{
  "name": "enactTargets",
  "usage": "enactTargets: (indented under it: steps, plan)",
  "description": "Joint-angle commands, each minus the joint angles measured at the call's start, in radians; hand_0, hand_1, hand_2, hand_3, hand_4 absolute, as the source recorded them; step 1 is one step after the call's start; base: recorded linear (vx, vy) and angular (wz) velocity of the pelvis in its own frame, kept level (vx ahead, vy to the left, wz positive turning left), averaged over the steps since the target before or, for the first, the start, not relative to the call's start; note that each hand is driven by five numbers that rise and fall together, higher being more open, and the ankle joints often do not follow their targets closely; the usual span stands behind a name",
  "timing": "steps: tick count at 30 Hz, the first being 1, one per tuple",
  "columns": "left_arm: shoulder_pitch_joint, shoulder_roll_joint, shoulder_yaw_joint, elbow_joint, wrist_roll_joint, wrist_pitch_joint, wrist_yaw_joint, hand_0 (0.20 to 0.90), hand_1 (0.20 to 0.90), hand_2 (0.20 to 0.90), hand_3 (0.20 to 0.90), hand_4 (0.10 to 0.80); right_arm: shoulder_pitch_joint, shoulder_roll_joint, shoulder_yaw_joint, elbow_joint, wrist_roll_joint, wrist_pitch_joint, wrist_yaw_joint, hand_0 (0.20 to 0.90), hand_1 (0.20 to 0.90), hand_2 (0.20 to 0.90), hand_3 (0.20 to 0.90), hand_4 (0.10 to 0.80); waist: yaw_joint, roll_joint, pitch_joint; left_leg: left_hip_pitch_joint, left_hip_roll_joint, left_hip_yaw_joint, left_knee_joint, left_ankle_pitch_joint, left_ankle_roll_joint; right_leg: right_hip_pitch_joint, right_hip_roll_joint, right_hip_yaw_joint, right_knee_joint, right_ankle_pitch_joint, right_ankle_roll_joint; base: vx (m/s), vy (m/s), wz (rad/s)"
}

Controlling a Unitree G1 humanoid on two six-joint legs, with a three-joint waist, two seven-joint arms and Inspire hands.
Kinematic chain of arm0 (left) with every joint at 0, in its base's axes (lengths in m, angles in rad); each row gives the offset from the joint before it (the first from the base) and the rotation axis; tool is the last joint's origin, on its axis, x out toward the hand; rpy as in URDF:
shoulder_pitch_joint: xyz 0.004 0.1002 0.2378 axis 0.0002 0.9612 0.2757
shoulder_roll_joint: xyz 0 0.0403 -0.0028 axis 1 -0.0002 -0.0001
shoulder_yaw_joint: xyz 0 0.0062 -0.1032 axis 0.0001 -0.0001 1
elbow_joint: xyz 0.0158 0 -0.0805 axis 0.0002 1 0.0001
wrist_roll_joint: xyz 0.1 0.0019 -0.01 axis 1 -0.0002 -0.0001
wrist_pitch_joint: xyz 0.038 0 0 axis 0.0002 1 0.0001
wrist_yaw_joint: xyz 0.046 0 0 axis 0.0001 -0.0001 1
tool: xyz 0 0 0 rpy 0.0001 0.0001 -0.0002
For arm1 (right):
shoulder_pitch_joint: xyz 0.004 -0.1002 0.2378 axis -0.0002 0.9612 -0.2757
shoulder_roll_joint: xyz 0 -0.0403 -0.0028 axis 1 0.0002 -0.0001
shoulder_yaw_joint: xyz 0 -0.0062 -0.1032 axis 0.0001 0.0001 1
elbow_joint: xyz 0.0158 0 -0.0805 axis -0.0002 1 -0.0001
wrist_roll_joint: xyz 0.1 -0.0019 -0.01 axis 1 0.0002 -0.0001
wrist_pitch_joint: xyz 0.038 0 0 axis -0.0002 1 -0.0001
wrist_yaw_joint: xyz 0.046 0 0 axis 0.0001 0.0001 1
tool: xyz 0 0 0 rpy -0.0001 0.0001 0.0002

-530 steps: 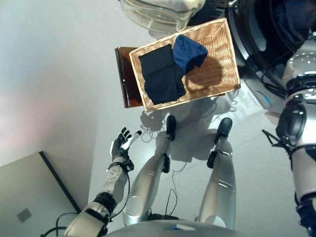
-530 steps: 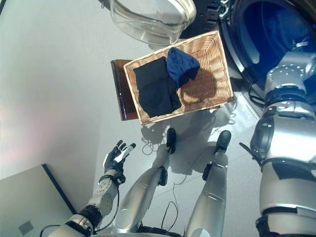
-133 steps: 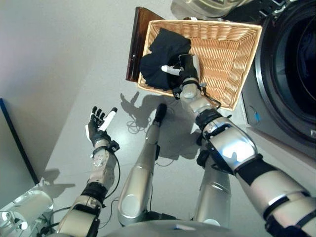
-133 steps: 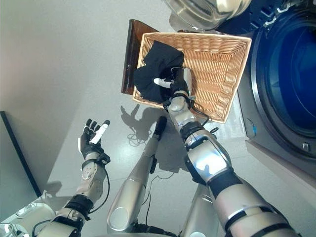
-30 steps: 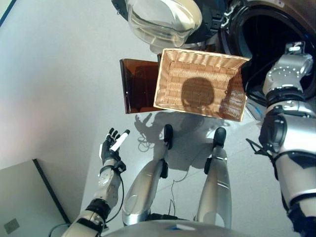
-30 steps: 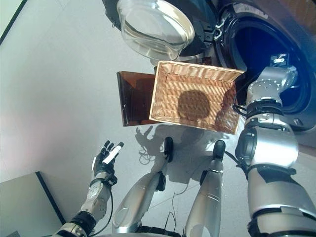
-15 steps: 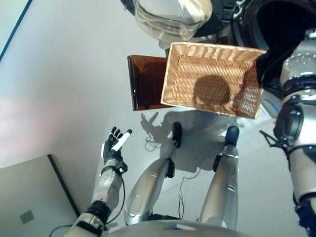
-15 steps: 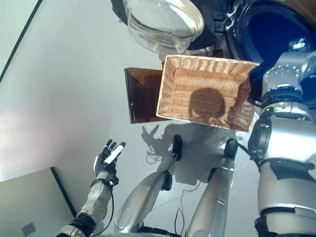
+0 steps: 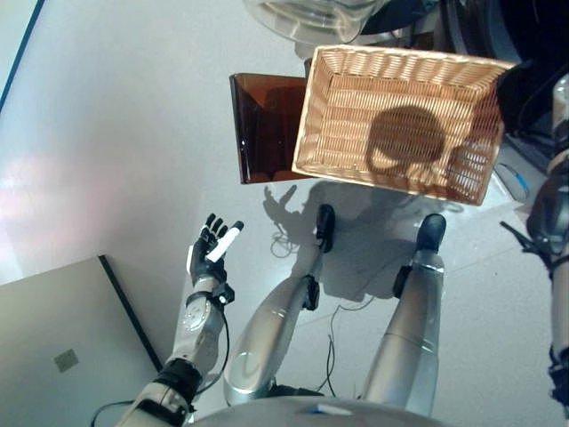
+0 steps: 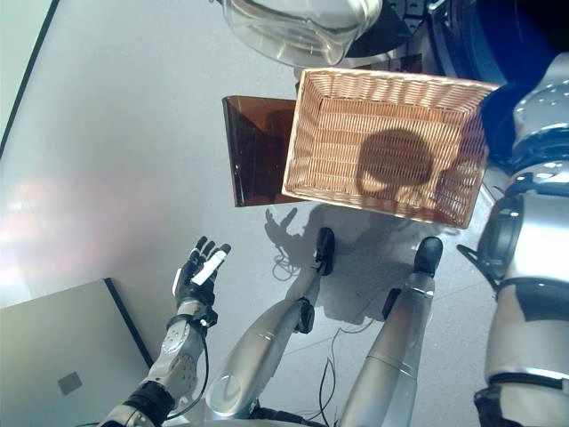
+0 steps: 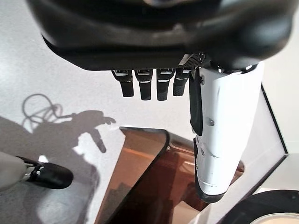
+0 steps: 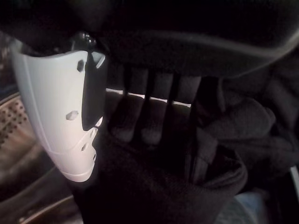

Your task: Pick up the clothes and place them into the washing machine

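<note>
1. Left eye view: the wicker basket stands on a brown panel and is empty, with only a shadow on its weave. The brown panel sticks out from under it. The left hand hangs low, well apart from the basket, with its fingers straight and released, holding nothing. The right arm goes out of the picture at the right edge, so its hand does not show here.

2. Right eye view: the same scene. The glass door of the washing machine stands open above the basket, and the right arm reaches toward the drum opening.

3. Left wrist view: the left hand is idle, fingers relaxed, over the floor and the brown panel.

4. Right wrist view: the right hand is inside the drum. The dark clothes lie bunched against its fingers. The fingers seem curled into the cloth, but it is too dark to tell if they grasp it or let it go.

5. Judgement: the task looks almost done. No clothes are left in the basket; what is left is to release the cloth and take the hand out
</note>
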Motion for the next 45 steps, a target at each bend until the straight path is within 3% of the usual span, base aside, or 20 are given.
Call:
enactTargets:
  steps: [1, 7, 28, 29, 30, 45]
  plan:
    - [0.008, 0.03, 0.006, -0.072, 0.003, -0.076, 0.008, 0.9, 0.9, 0.9, 0.9, 0.8, -0.228, -0.225, 0.243, -0.084, -0.123, -0.034, 0.058, 0.2, 0.2, 0.2, 0.2, 0.3, -0.02, 0.118, 0.05, -0.068, 0.078, 0.014, 0.07, -0.054, -0.118, 0.063, 0.06, 0.001, 0.053, -0.154, -0.041, -0.03, -0.019, 0.11]
    - [0.021, 0.038, 0.013, -0.127, 0.012, -0.08, 0.012, 0.9, 0.9, 0.9, 0.9, 0.8, -0.237, -0.234, 0.292, -0.033, -0.185, 0.019, 0.067, 0.2, 0.2, 0.2, 0.2, 0.3, -0.008, 0.128, 0.058, -0.12, 0.074, 0.022, 0.078, -0.051, -0.119, -0.004, 0.063, 0.015, 0.086, -0.16, -0.044, -0.011, -0.005, -0.01]
    - [0.034, 0.059, 0.05, -0.19, 0.032, -0.091, 0.049, 0.9, 0.9, 0.9, 0.9, 0.8, -0.339, -0.29, 0.398, -0.055, -0.234, 0.003, 0.0, 0.2, 0.2, 0.2, 0.2, 0.3, -0.016, 0.106, 0.058, -0.207, 0.068, 0.033, 0.117, -0.056, -0.126, -0.104, 0.068, 0.048, 0.158, -0.18, -0.057, 0.001, -0.002, 0.03]
    - [0.034, 0.059, 0.051, -0.191, 0.032, -0.091, 0.049, 0.9, 0.9, 0.9, 0.9, 0.8, -0.339, -0.289, 0.397, -0.056, -0.235, 0.003, -0.001, 0.233, 0.233, 0.233, 0.233, 0.324, -0.016, 0.105, 0.058, -0.207, 0.068, 0.034, 0.117, -0.056, -0.126, -0.105, 0.069, 0.048, 0.159, -0.18, -0.057, 0.0, 0.0, 0.0]
    - [0.036, 0.059, 0.05, -0.195, 0.033, -0.091, 0.052, 0.9, 0.9, 0.9, 0.9, 0.8, -0.333, -0.284, 0.393, -0.048, -0.242, 0.013, -0.011, 0.9, 0.9, 0.9, 0.9, 0.8, -0.018, 0.104, 0.058, -0.21, 0.068, 0.036, 0.117, -0.056, -0.126, -0.108, 0.069, 0.048, 0.16, -0.179, -0.058, 0.0, 0.0, 0.0]
    - [0.037, 0.083, 0.07, -0.197, 0.041, -0.098, 0.05, 0.9, 0.9, 0.9, 0.9, 0.8, -0.275, -0.249, 0.408, -0.006, -0.365, 0.084, -0.029, 0.9, 0.9, 0.9, 0.9, 0.8, -0.012, 0.082, 0.041, -0.183, 0.068, 0.038, 0.128, -0.064, -0.12, -0.066, 0.081, 0.034, 0.137, -0.164, -0.063, -0.006, 0.006, -0.02]
